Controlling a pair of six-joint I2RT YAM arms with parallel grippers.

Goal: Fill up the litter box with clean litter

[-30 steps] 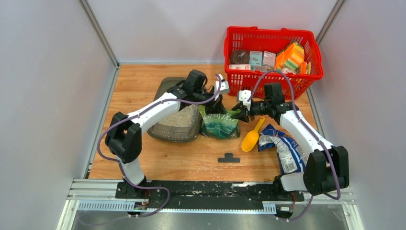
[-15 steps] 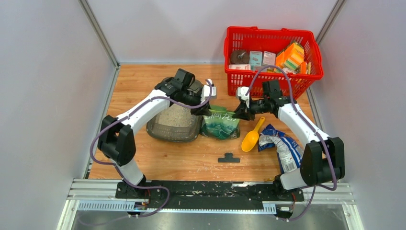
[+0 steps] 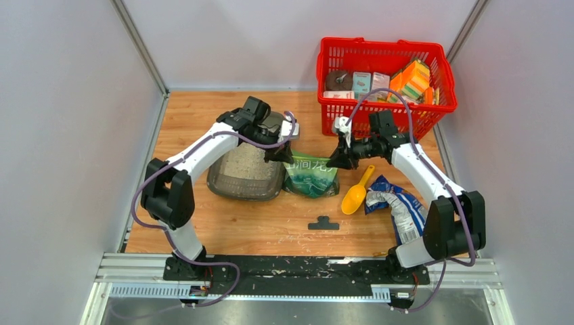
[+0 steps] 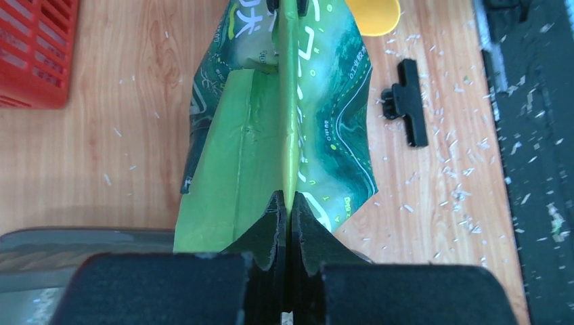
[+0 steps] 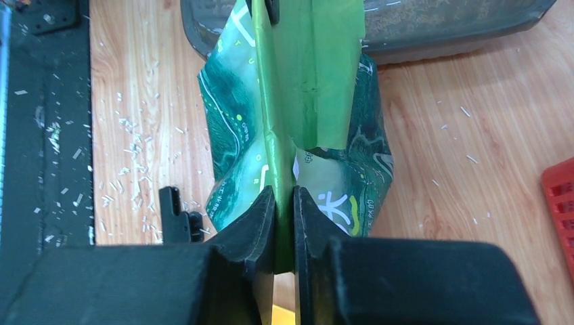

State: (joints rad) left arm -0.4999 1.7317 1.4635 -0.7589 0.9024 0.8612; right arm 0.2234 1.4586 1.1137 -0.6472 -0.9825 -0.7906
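Note:
The litter box (image 3: pixel 233 184), a dark grey tray, lies left of centre with pale clean litter (image 3: pixel 247 162) inside. Right beside it stands a green bag (image 3: pixel 311 177). My left gripper (image 3: pixel 281 155) is shut on the left end of the bag's flattened top. My right gripper (image 3: pixel 334 160) is shut on the right end. In the left wrist view the gripper (image 4: pixel 290 203) pinches the green bag's (image 4: pixel 304 115) seam, with the litter box rim (image 4: pixel 74 238) at lower left. In the right wrist view the gripper (image 5: pixel 284 198) clamps the bag (image 5: pixel 304 101), and the litter box (image 5: pixel 460 30) lies beyond.
A red basket (image 3: pixel 336 114) of boxes stands at the back right. A yellow scoop (image 3: pixel 355 198), a crumpled blue-and-white bag (image 3: pixel 405 211) and a black clip (image 3: pixel 323 223) lie on the wood in front. Litter grains dot the table.
My left gripper let go, shifted left and closed again on the bag's top edge. The right gripper closed onto the opposite end of that edge.

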